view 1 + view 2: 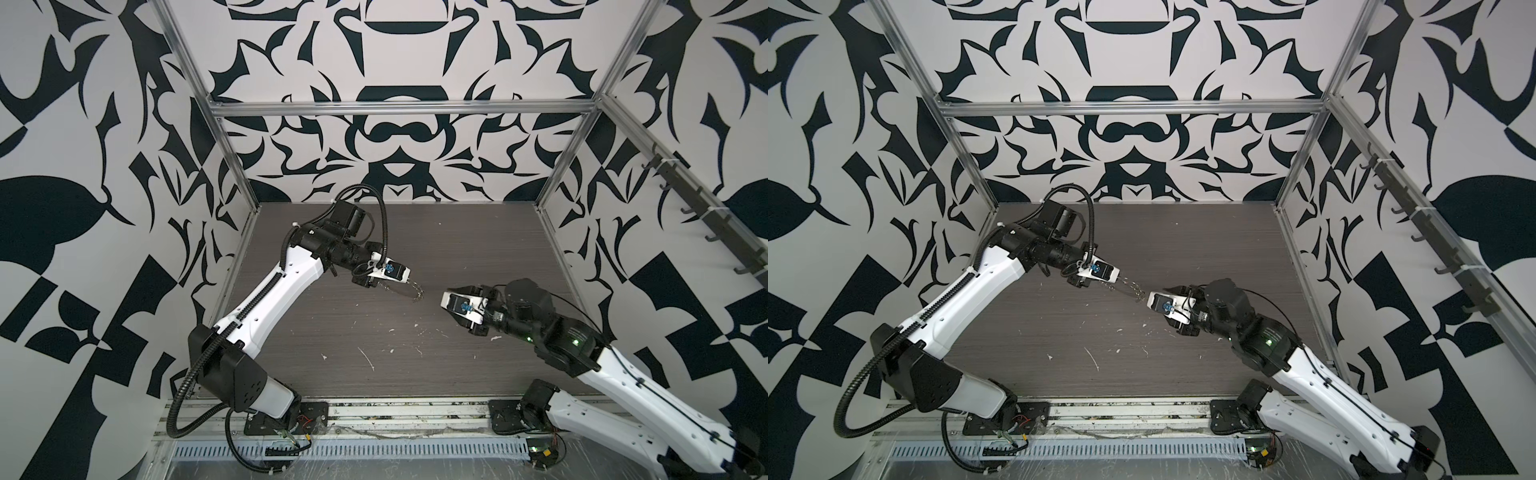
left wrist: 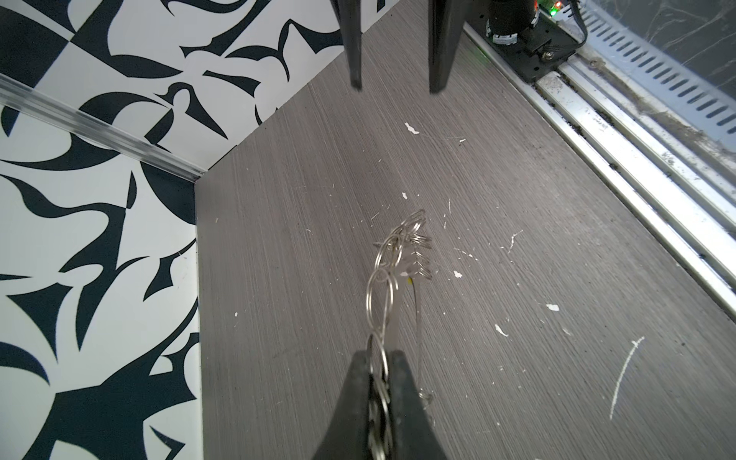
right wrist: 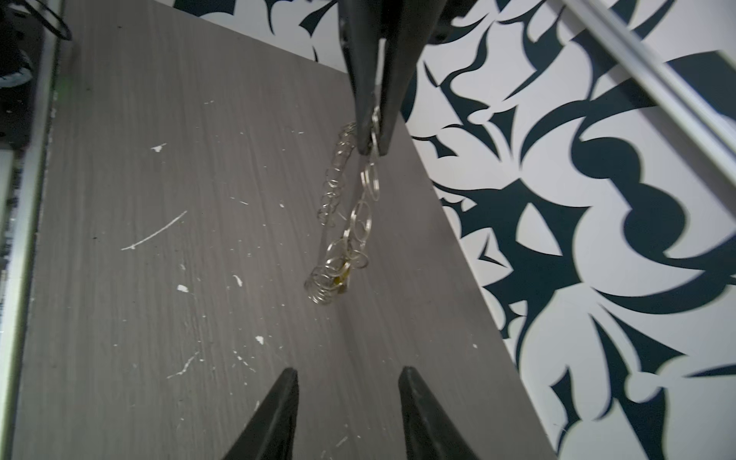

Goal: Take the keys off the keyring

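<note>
Left hand (image 2: 380, 356) pinches the keyring (image 2: 381, 284) aloft; right hand (image 3: 348, 374) stands parted nearby.

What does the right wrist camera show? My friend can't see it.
The left tool pinches a silver keyring strung with small rings and a yellow tag, held over the grey table. The right tool stands open, not touching it.

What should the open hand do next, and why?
Probably ease the right hand forward around the yellow tag and close: its fingers stand open, short of the keyring, which the left hand pinches aloft, tag at the far end.
</note>
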You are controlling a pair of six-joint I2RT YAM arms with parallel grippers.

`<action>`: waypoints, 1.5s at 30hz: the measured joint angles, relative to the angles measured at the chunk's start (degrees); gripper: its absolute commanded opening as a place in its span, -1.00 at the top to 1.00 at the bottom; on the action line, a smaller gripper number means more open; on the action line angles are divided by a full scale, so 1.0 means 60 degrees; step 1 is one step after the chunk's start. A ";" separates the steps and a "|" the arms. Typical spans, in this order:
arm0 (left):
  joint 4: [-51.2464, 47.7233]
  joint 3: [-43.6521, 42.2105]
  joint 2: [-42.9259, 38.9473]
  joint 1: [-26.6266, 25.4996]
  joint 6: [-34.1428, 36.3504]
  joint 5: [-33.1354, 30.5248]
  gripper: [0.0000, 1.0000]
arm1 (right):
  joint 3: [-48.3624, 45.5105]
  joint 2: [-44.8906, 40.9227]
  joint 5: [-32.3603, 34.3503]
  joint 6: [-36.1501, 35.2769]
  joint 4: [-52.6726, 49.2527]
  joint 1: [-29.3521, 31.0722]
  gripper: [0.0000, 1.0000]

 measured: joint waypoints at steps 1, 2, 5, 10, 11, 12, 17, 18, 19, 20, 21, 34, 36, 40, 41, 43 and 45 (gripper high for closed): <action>-0.0011 -0.0015 -0.0022 0.0000 0.0018 0.0025 1.00 | -0.0102 0.0138 -0.0178 0.0142 0.0229 0.0000 0.07; -0.0018 -0.0040 -0.0051 0.0000 0.0018 0.0073 1.00 | -0.0233 0.0226 -0.0364 0.0310 0.0503 0.0000 0.06; -0.0055 -0.0131 -0.0160 0.0000 -0.0011 0.0251 1.00 | -0.0441 0.0248 -0.0834 0.0780 0.1035 0.0000 0.04; -0.0095 -0.0193 -0.0328 0.0000 -0.0069 0.0546 1.00 | -0.0688 0.0426 -0.1392 0.1665 0.2186 0.0000 0.03; -0.0095 -0.0193 -0.0350 0.0000 -0.0069 0.0594 1.00 | -0.0750 0.0503 -0.1421 0.1792 0.2364 0.0000 0.03; -0.0098 -0.0193 -0.0361 0.0000 -0.0069 0.0634 1.00 | -0.0765 0.0608 -0.1432 0.1894 0.2470 0.0000 0.03; -0.0113 -0.0215 -0.0372 0.0000 -0.0055 0.0707 1.00 | -0.0754 0.1246 -0.1526 0.2259 0.2965 -0.0004 0.18; -0.0113 -0.0248 -0.0382 0.0000 -0.0051 0.0721 1.00 | -0.0750 0.1373 -0.1552 0.2357 0.3042 -0.0004 0.26; -0.0113 -0.0288 -0.0393 0.0000 -0.0051 0.0721 1.00 | -0.0750 0.1464 -0.1566 0.2415 0.3085 -0.0004 0.31; -0.0113 -0.0321 -0.0401 0.0000 -0.0051 0.0721 1.00 | -0.0743 0.1570 -0.1585 0.2481 0.3136 -0.0011 0.38; -0.0076 -0.0382 -0.0419 0.0000 -0.0051 0.0721 1.00 | -0.0736 0.1657 -0.1588 0.2535 0.3180 -0.0022 0.46; 0.0397 -0.0659 -0.0550 0.0157 -0.0284 0.0685 1.00 | -0.0237 0.2135 -0.1286 0.2903 0.2980 -0.0066 0.52; 0.0448 -0.0736 -0.0590 0.0135 -0.0219 0.0721 1.00 | -0.0215 0.2146 -0.1355 0.2965 0.2925 -0.0066 0.30; 0.0466 -0.0743 -0.0641 0.0047 -0.0146 0.0816 1.00 | 0.0022 0.2291 -0.1548 0.3187 0.2914 -0.0066 0.25; 0.0466 -0.0743 -0.0656 0.0033 -0.0131 0.0838 1.00 | 0.0084 0.2331 -0.1592 0.3209 0.2922 -0.0066 0.28; 0.0470 -0.0743 -0.0674 0.0033 -0.0124 0.0863 1.00 | 0.0168 0.2404 -0.1665 0.3279 0.2925 -0.0066 0.43; 0.0492 -0.0743 -0.0678 0.0033 -0.0127 0.0871 1.00 | 0.0219 0.2499 -0.1749 0.3413 0.2954 -0.0066 0.75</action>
